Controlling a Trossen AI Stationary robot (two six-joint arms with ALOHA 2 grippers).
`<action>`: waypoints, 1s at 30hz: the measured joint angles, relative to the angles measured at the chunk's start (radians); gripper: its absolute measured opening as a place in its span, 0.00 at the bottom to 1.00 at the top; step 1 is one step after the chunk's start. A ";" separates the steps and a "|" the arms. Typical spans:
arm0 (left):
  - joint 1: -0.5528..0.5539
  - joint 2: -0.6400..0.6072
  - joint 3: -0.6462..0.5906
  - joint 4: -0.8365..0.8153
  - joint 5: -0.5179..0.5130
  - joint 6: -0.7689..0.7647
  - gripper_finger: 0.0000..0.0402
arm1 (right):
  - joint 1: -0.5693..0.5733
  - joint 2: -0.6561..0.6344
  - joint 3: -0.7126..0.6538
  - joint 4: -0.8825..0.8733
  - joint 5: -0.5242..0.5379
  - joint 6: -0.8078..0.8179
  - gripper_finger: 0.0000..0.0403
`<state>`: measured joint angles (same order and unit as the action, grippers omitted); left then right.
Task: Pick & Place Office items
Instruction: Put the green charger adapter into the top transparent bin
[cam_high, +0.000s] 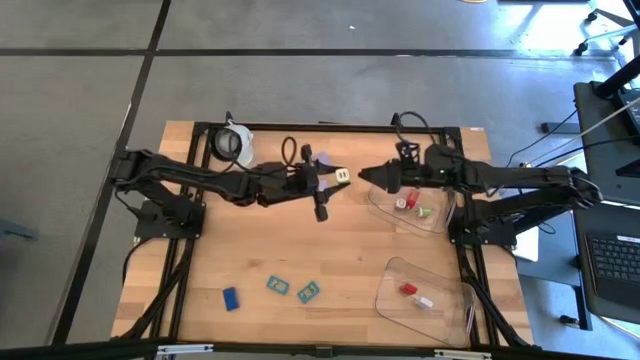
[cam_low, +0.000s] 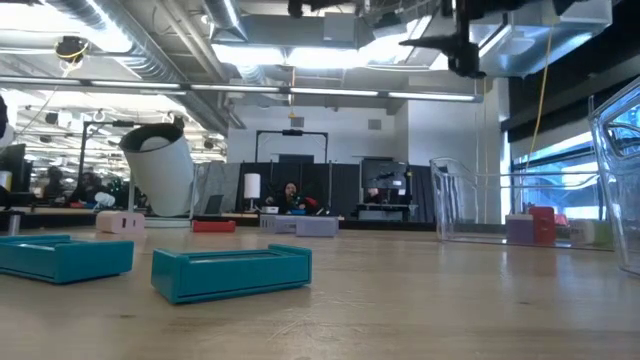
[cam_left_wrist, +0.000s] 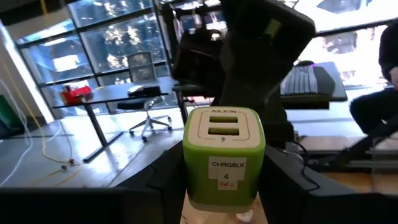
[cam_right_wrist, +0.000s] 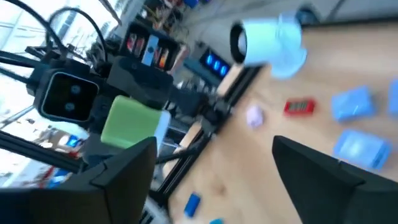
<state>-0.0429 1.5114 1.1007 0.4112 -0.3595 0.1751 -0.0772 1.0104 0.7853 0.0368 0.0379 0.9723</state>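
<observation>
Green charger block (cam_left_wrist: 224, 155) pinched in left gripper (cam_high: 335, 177), raised above table (cam_high: 330, 250) centre.
Right gripper (cam_high: 366, 175) faces it close by, fingers spread, empty, beside rear clear tray (cam_high: 440, 218).

In the left wrist view the green charger block's (cam_left_wrist: 224, 155) base is just inside the picture's edge. From above, the small pieces inside the clear trays (cam_high: 455, 300) are too small to identify. The right pincer's (cam_high: 368, 176) fingertip gap is wide.
</observation>
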 joint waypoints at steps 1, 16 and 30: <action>0.002 0.005 -0.001 -0.006 0.004 -0.001 0.39 | -0.005 0.015 0.000 0.007 -0.021 0.026 0.83; 0.006 0.014 -0.001 -0.045 -0.013 0.005 0.38 | -0.018 0.080 0.000 0.218 -0.110 0.074 0.87; 0.039 0.046 0.000 -0.020 0.042 0.127 0.39 | -0.020 0.161 -0.001 0.337 -0.161 0.151 0.87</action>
<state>-0.0036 1.5572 1.1007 0.3908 -0.3175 0.3017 -0.0974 1.1718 0.7838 0.3742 -0.1236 1.1235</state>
